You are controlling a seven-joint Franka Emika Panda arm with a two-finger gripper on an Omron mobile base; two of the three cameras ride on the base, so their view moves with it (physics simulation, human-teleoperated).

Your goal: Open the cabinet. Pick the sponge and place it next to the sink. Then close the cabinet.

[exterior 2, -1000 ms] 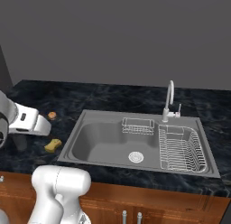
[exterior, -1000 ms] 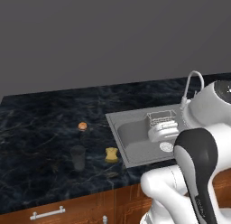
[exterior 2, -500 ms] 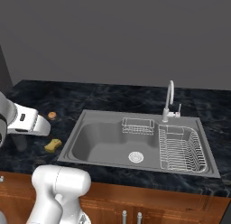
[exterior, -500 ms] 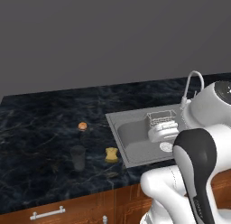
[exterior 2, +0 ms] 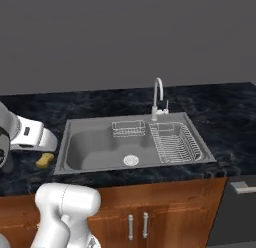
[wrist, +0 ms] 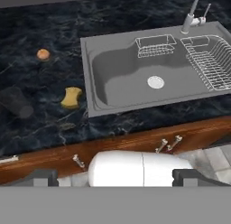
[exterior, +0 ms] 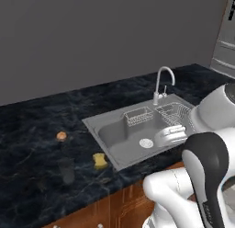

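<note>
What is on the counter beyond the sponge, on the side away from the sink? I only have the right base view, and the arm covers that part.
Observer: A dark grey cup sits there, apart from the sponge.
Operator: Anything else near it?
Observer: A small orange ball lies farther back toward the wall, well clear of the sink.
Operator: Is the gripper holding anything?
Observer: No, the gripper is open and empty.
</note>
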